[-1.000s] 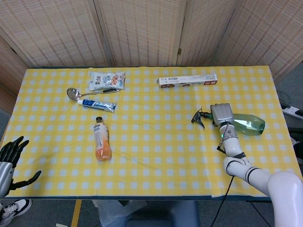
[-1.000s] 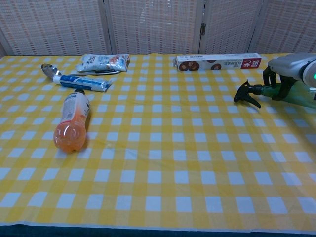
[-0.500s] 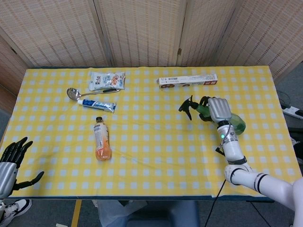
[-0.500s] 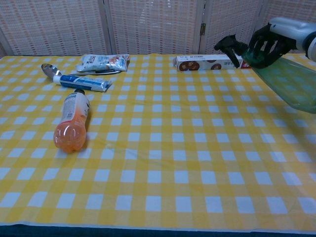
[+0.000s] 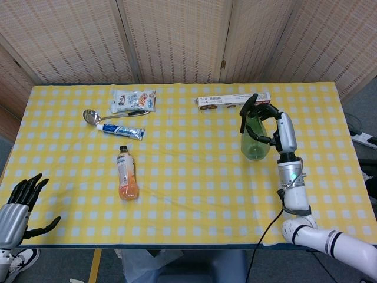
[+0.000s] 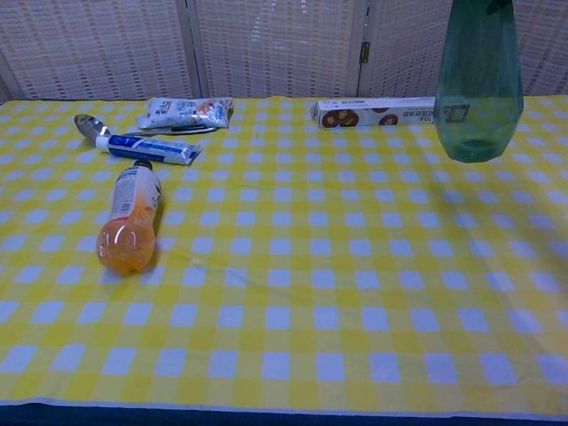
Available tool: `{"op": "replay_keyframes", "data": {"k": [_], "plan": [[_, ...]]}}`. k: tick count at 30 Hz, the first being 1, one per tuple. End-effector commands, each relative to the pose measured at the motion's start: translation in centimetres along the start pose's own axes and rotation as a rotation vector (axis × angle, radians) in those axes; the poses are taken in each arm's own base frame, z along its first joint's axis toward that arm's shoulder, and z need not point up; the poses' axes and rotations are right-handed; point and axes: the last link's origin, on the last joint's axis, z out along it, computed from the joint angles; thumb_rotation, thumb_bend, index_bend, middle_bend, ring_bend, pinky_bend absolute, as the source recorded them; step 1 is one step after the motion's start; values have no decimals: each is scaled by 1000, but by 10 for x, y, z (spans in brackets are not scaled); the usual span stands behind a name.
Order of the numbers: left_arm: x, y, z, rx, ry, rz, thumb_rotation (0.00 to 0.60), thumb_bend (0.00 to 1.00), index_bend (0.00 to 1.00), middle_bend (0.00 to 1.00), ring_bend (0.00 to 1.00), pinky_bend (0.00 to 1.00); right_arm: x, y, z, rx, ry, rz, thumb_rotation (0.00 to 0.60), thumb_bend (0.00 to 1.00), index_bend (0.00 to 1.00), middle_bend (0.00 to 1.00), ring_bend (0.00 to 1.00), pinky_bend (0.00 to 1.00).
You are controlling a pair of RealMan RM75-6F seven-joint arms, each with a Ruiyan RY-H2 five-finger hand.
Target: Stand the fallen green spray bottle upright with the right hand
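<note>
The green spray bottle [image 5: 256, 140] hangs upright in the air above the right side of the table, its black trigger head at the top. My right hand [image 5: 275, 125] grips it around the neck and upper body. In the chest view only the translucent green body [image 6: 477, 82] shows, its base clear of the cloth; the hand is cut off above the frame. My left hand [image 5: 22, 197] is off the table's near left corner, fingers spread, holding nothing.
A long snack box [image 5: 232, 99] lies just behind the bottle. An orange drink bottle [image 5: 126, 173] lies on its side at centre left. A toothpaste tube [image 5: 121, 130], a spoon [image 5: 93, 115] and a snack packet [image 5: 134, 99] lie at the back left on the yellow checked cloth [image 5: 194, 188].
The right hand has lifted the spray bottle off the cloth and turned it from lying flat to upright, moving it back and up. The left hand has shifted slightly.
</note>
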Motion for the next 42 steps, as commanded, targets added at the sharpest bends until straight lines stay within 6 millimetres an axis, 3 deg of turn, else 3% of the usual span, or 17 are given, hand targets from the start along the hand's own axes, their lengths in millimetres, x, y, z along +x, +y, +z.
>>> {"op": "replay_keyframes", "data": {"k": [1, 7, 14, 27, 34, 37, 42], "plan": [[0, 0, 0, 1, 1, 1, 415, 293, 0, 0, 26, 0, 6, 9, -29, 114, 60, 99, 600, 337, 760, 469, 602, 635], [-1, 1, 0, 0, -4, 4, 419, 293, 0, 0, 26, 0, -1, 54, -61, 155, 154, 174, 600, 337, 753, 453, 601, 635], [-3, -1, 2, 8, -16, 6, 415, 293, 0, 0, 26, 0, -15, 93, -65, 88, 187, 265, 600, 337, 748, 441, 600, 635], [-5, -2, 5, 13, -23, 3, 416, 293, 0, 0, 26, 0, -22, 115, -54, 0, 210, 322, 600, 337, 738, 426, 582, 635], [-5, -2, 4, 11, -20, 6, 415, 293, 0, 0, 26, 0, -24, 114, -47, -10, 181, 287, 600, 337, 720, 412, 563, 634], [-5, -2, 4, 11, -22, 7, 417, 293, 0, 0, 26, 0, -23, 113, -48, -7, 168, 275, 600, 338, 620, 360, 523, 597], [-5, -1, 4, 11, -24, 7, 415, 295, 0, 0, 26, 0, -20, 113, -49, -5, 155, 256, 600, 337, 293, 245, 416, 505]]}}
